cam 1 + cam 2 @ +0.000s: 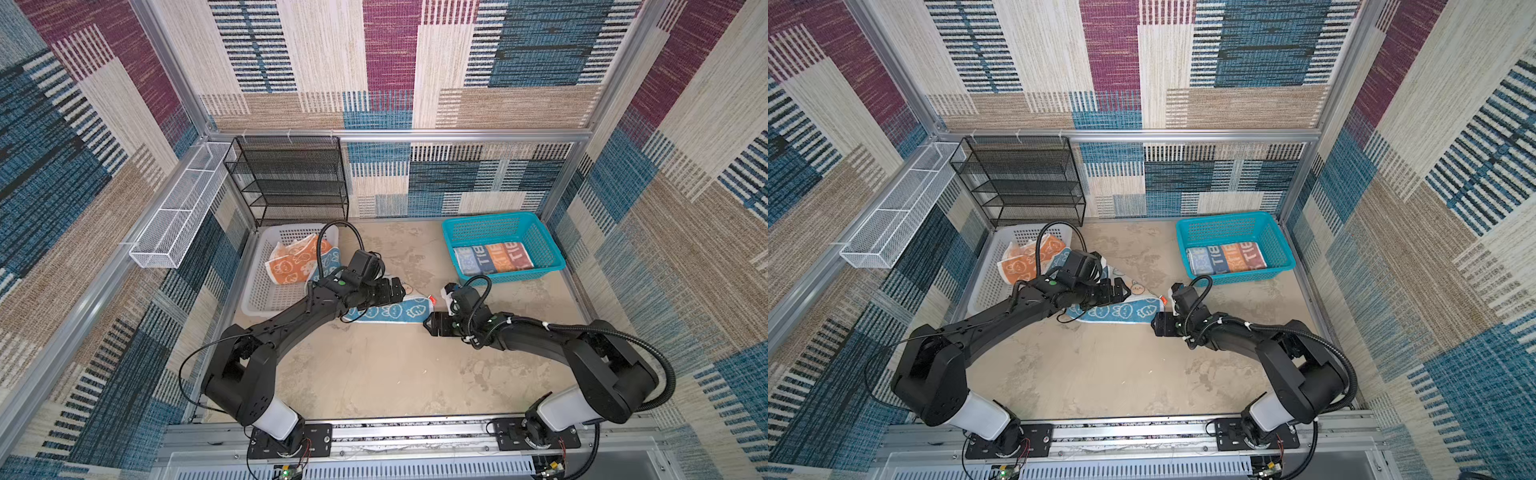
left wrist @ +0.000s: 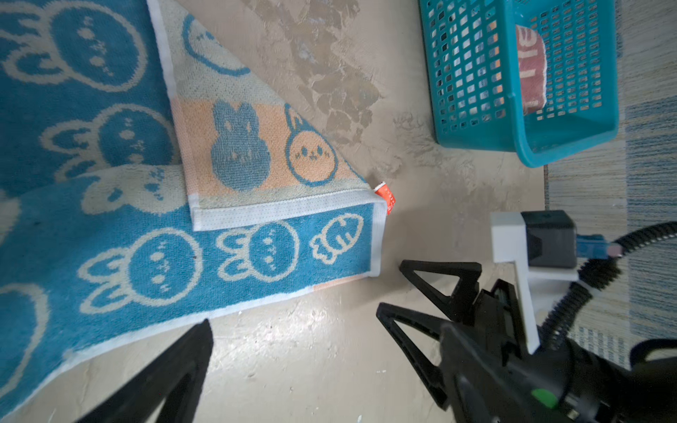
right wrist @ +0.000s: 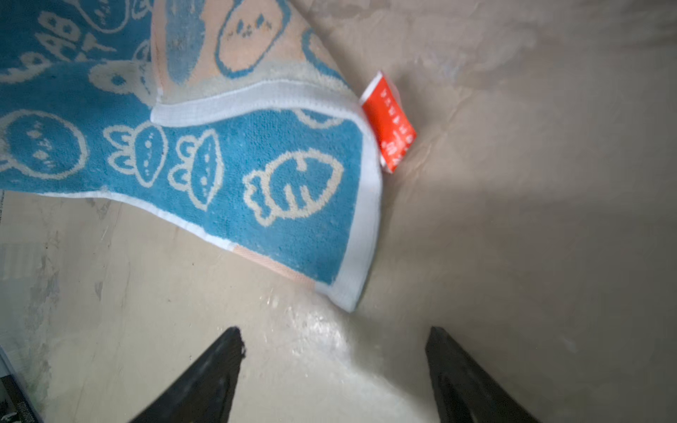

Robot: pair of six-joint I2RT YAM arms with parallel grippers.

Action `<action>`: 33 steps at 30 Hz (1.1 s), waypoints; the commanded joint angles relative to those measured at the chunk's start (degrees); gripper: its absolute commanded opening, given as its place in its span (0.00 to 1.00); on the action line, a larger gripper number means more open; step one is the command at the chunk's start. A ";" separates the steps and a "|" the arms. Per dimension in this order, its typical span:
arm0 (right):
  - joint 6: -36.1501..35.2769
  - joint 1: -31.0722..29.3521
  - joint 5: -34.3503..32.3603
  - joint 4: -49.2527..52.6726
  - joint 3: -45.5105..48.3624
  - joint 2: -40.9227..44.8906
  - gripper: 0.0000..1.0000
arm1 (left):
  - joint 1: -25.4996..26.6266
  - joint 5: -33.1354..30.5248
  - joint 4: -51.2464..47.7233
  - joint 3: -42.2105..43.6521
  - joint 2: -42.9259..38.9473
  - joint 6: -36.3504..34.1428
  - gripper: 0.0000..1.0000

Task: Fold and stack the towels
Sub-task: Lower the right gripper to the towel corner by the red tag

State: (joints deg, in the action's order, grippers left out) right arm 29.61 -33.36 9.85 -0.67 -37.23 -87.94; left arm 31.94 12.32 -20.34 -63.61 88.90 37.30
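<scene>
Rabbit towel lies mid-worktop, with a flap folded over, the flap's pale side up. Left end effector is over it, jaws wide, empty. Right end effector is just beside its near-right corner, jaws apart, empty.

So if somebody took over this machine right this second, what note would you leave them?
Left arm: jaws open, empty, at the rabbit towel.
Right arm: jaws open, empty, beside that towel's tagged corner.
Done: lettered towel lies folded in the teal basket.
To do: rabbit towel is only partly folded on the table; orange towel sits crumpled in the white basket. Fold both, stack them on the lettered one.
</scene>
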 commanded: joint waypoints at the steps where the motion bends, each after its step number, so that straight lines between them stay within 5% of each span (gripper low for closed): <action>1: 3.03 -1.30 -2.87 -1.33 -1.35 -2.63 0.77 | -0.56 1.07 1.75 0.51 -1.09 0.23 0.99; 5: 4.25 -3.72 -5.21 -0.29 -3.29 -6.58 0.68 | -1.39 1.09 1.41 1.08 -2.05 -0.04 0.99; 22: 4.04 -4.64 -14.21 0.60 -6.54 -15.68 0.03 | -3.20 3.96 2.34 3.28 -0.40 0.15 0.99; 33: -1.22 3.43 -13.45 2.76 -5.58 -9.62 0.00 | -3.38 6.93 4.09 4.01 1.06 2.18 0.99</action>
State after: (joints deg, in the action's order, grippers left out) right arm 30.85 -31.68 -2.57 -6.33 -43.42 -98.48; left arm 28.53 16.93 -18.26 -60.01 89.58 37.65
